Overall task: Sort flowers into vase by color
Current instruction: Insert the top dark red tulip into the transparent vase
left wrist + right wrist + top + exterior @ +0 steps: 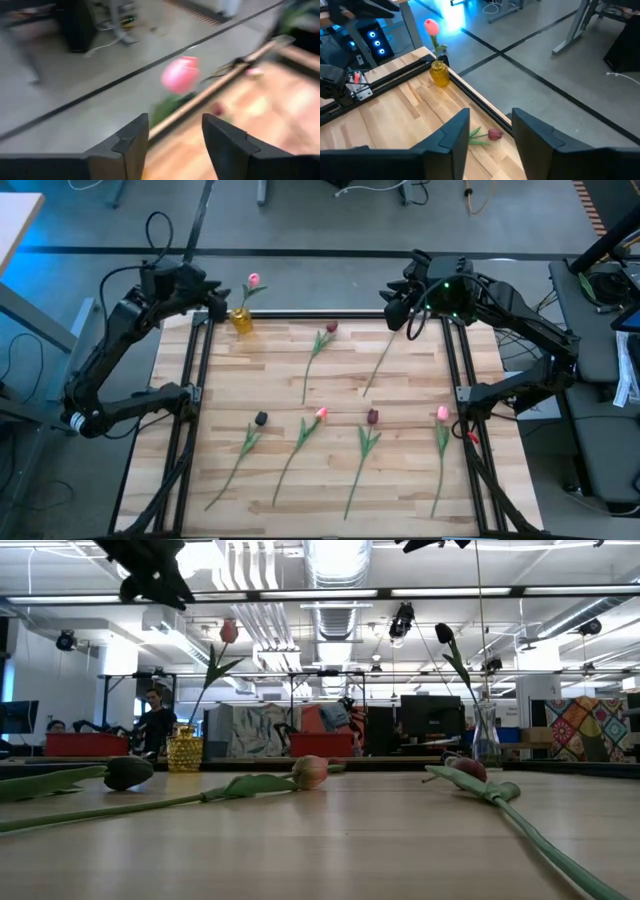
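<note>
A pink tulip (253, 280) (181, 75) stands with its stem in the small yellow vase (241, 321) (439, 75) at the table's far edge. My left gripper (215, 305) (176, 119) is open just left of that vase, raised, touching nothing. In the low view a black tulip (443, 634) stands in a clear vase (487, 740). My right gripper (395, 308) (491, 114) hovers open near the far edge. Loose tulips lie flat on the wood: maroon (330, 328), black (262, 418), pink (322, 413), maroon (372, 417), pink (442, 413). One bare stem (385, 360) slants out from under my right gripper, its head hidden.
Black frame rails (195, 380) (455, 370) run along both sides of the wooden table, and another rail (320, 313) runs along its far edge. Bare wood (250, 370) lies between the far and near rows of tulips. People (155, 725) stand in the room beyond.
</note>
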{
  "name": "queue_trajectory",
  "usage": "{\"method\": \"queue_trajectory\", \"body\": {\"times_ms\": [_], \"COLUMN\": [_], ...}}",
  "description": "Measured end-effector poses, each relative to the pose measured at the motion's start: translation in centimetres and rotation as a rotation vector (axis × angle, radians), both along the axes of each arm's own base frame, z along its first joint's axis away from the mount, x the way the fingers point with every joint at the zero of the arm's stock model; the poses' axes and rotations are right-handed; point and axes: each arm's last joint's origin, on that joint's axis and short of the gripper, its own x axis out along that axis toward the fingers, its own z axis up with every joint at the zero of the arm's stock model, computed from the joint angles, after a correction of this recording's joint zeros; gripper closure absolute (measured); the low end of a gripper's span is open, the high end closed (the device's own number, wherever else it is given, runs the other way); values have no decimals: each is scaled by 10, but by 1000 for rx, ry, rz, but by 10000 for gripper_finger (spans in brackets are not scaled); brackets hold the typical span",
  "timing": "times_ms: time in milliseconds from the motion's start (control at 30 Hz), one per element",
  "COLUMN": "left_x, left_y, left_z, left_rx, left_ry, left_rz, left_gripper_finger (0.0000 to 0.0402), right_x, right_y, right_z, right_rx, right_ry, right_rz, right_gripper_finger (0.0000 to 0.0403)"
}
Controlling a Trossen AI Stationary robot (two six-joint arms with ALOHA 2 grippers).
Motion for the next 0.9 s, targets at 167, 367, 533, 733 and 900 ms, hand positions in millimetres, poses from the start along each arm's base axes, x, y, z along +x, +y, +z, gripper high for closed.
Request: {"method": "queue_trajectory", "body": {"times_ms": [167,367,533,733,900], "left_x": [-3,8,27,48,63], "left_y": [-31,-57,-72,-95,-112], "left_z": [3,-8,-29,-68,-100], "left_rx": [-27,-161,-287,-452,-553], "left_ry": [-74,-54,-25,21,-3], "left_rz": [-117,-217,-296,-331,-366], "left_gripper_finger": [285,340,363,365,365], "right_x": [1,2,4,1,0], "right_y": [2,3,6,8,12], "right_z": [0,-1,-4,-18,-46], "right_rx": [12,2,24,36,105], "right_ry": [-2,13,19,27,-27], "right_rz": [72,137,254,302,389], "right_gripper_finger": [318,383,393,394,394]}}
